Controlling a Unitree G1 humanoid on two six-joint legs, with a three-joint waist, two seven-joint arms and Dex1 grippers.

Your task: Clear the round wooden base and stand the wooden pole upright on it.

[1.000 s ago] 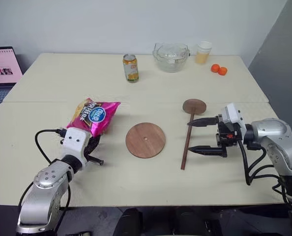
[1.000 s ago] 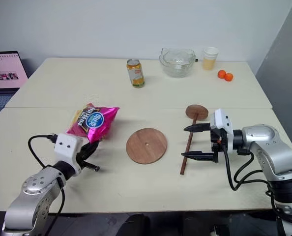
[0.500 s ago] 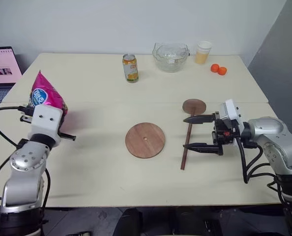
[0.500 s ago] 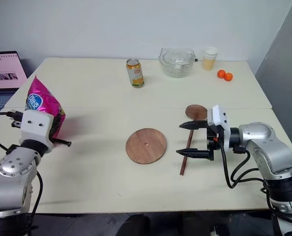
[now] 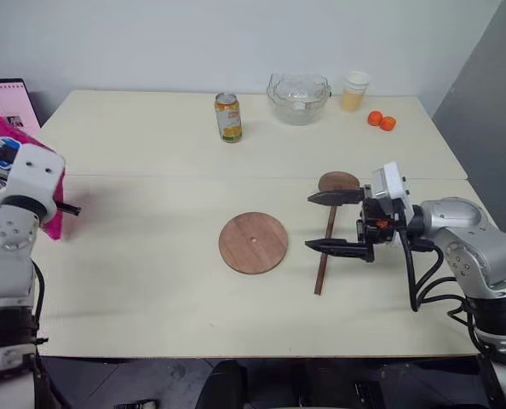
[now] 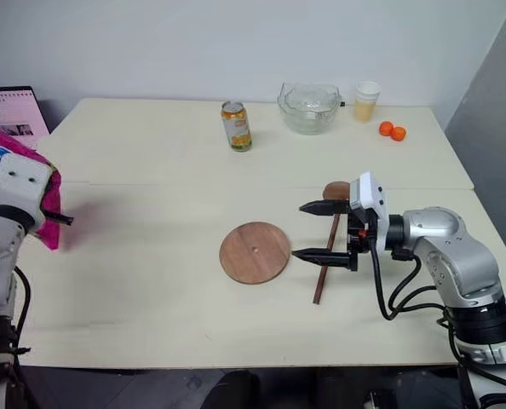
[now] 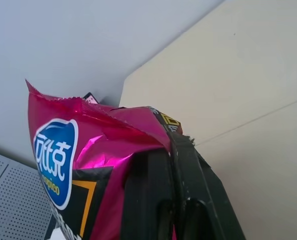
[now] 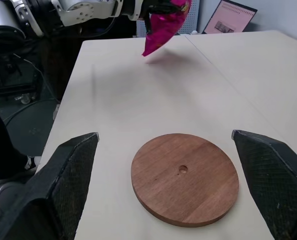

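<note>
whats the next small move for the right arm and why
Probably lower the right gripper to the thin dark-brown wooden pole: its open jaws are still high above the pole lying on the table, and the flat round reddish-brown wooden base is bare, the pink snack bag carried off by the left gripper.

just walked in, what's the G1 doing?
It's clearing the base for the pole. The left tool is shut on a pink chip bag, held in the air at the table's left edge. The base is bare now. The right tool is open, high above the pole, which lies flat beside the base.
</note>
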